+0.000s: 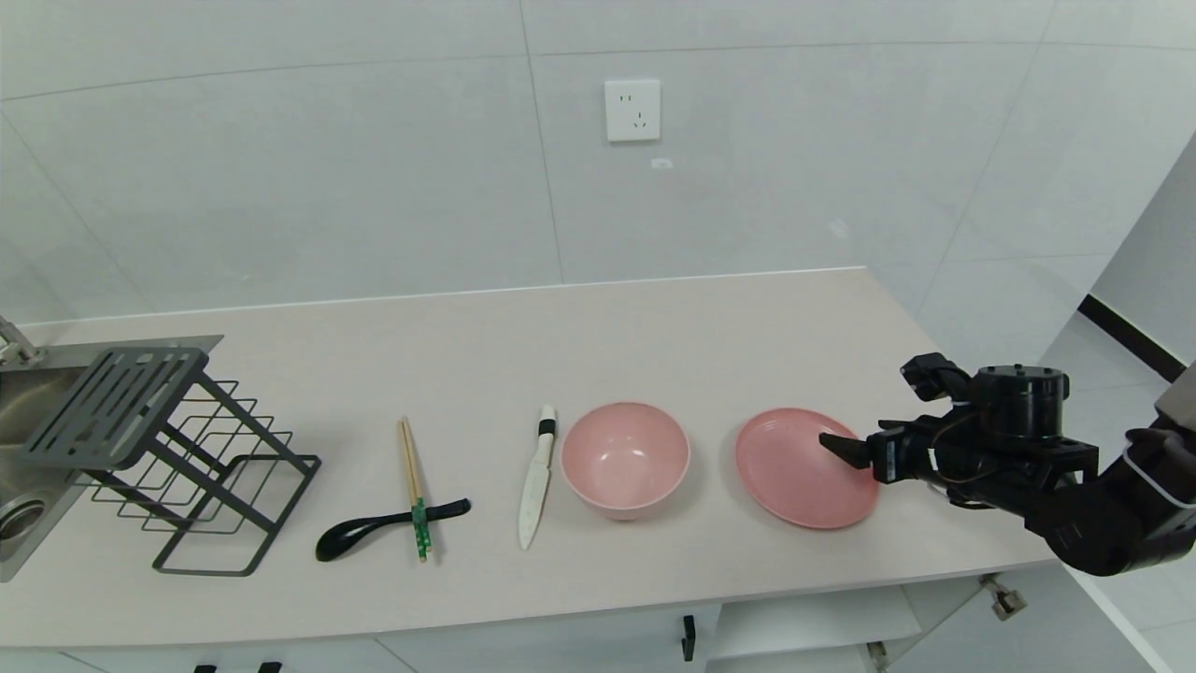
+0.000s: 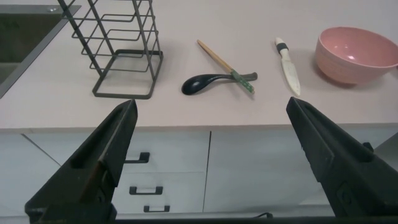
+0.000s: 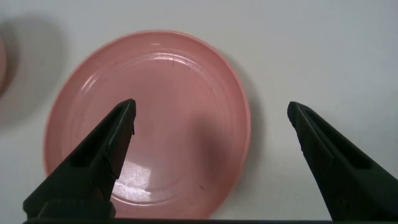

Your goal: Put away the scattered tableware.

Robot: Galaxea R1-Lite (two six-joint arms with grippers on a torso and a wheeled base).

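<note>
Head view: right end effector (image 1: 865, 405) spread over plate (image 1: 794, 473).

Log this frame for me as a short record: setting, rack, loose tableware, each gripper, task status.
setting: counter with a sink at its left end
rack: dish rack beside the sink, nothing in it
loose tableware, robot's left to right: black spoon with chopsticks across its handle, knife, pink bowl, pink plate
right gripper: open, above the plate's right side, holding nothing
left gripper: open, in front of the counter's front edge, holding nothing
task status: nothing put away yet
</note>
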